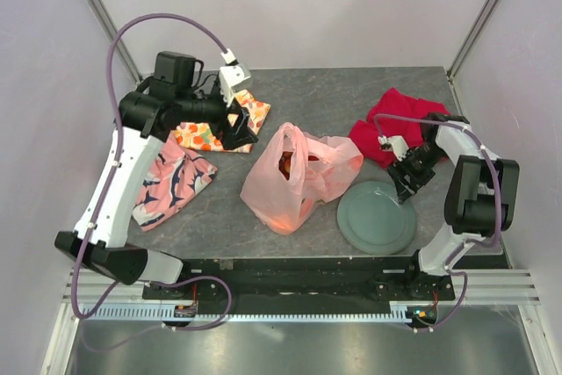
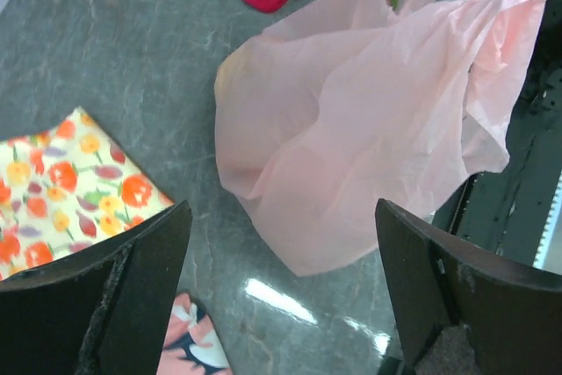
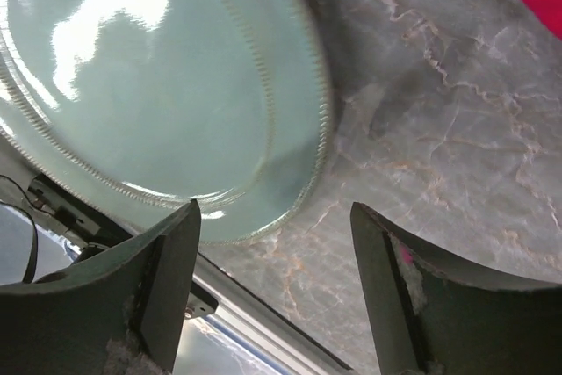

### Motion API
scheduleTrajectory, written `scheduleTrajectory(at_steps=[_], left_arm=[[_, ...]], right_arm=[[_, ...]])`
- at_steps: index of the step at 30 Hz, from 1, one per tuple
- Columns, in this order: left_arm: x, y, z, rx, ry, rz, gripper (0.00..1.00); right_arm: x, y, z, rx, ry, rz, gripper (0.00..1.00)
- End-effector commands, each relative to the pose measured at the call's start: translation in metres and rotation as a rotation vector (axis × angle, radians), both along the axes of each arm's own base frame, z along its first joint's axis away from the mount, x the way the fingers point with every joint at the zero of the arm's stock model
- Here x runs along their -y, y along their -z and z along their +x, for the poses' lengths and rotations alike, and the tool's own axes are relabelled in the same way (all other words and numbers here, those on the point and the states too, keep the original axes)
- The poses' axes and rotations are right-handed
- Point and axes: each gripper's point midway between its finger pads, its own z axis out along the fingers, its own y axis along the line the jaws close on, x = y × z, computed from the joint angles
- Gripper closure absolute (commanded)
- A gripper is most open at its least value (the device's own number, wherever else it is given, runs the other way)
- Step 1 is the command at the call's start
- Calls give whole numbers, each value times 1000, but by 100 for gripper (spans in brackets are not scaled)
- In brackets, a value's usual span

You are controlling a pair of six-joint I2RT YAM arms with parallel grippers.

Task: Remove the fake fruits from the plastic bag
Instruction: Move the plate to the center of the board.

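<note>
Bag not yet emptied, both grippers bare

The plastic bag (image 1: pixel 309 183) lies mid-frame in the top view, fake fruits (image 1: pixel 287 165) showing red inside; left gripper (image 2: pixel 281 217) and right gripper (image 3: pixel 275 212) gape wide, holding nothing — pinch a handle first, then reach in.

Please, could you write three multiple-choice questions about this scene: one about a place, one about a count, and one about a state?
1. Where does the plate lie?
A. To the right of the plastic bag in the top view.
B. Under the bag.
C. In the far left corner.

2. How many cloths are in view?
A. One.
B. Three.
C. Five.

3. How is the left tool?
A. Shut on the bag.
B. Open, holding nothing.
C. Shut on a cloth.

Answers: 1 A, the top view shows it there. 2 B, the red cloth, the fruit-printed cloth and the pink-and-navy cloth. 3 B, its wrist view shows it wide apart, gripping nothing.
</note>
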Motion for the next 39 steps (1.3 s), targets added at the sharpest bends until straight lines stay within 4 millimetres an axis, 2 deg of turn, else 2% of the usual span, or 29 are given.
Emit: scheduleTrajectory(at_steps=[1,2,3,6,9,10,12,13,14,15,16,18,21,22,24,25,26,28,30,33,35,36,37,38,39], left_arm=[[-32,-29,33,8,-190,-135,10],[-29,-45,24,-18,-131,-220,10],[-36,-63,24,16,-132,-248,9],[-33,-75,7,48,-75,-265,4],[-29,-72,-2,2,-54,-287,4],[-25,-72,-7,-16,-24,-303,4],[-17,-64,-18,-42,21,-301,4],[-14,-60,-23,-47,35,-288,4],[-5,-54,-32,-41,73,-263,4],[-3,-42,-35,-58,76,-240,4],[-4,-39,-40,-35,71,-214,4],[6,-24,-54,25,135,-142,4],[3,-23,-61,108,136,-89,1],[1,-23,-60,107,121,-82,1],[1,-20,-62,95,121,-80,1],[2,-18,-63,85,132,-86,1],[3,-16,-63,76,136,-86,1],[7,-12,-62,62,146,-89,1],[15,-11,-57,82,165,-73,1],[22,-14,-40,134,157,-35,1],[19,-19,-17,184,75,1,1],[19,-19,-8,191,47,11,1],[14,-21,2,185,-22,18,2],[13,-33,7,209,-55,-1,2],[12,-37,9,209,-78,-12,2]], right_arm=[[3,21,6,-67,-3,18,25],[2,24,6,-84,-7,25,28],[1,27,5,-102,-12,35,30],[-4,38,1,-171,-12,72,41],[-9,48,5,-221,13,99,60],[-13,49,7,-246,27,110,70],[-25,48,11,-271,51,158,80],[-35,47,14,-296,58,175,90],[-41,47,16,-304,67,188,93],[-51,45,19,-310,75,221,95],[-62,45,22,-319,68,232,100],[-79,43,27,-338,113,266,100],[-96,44,46,-346,183,299,100],[-112,44,60,-325,177,328,100],[-121,42,76,-335,256,354,100],[-129,41,94,-310,277,391,100],[-131,41,102,-300,292,399,100],[-139,45,118,-264,281,388,100],[-144,51,125,-267,286,385,100],[-152,51,135,-253,274,399,100],[-151,47,137,-230,262,394,86],[-148,32,139,-191,255,398,76],[-146,25,136,-172,241,404,60],[-144,13,137,-140,233,416,47],[-141,-21,140,-47,207,438,38]])
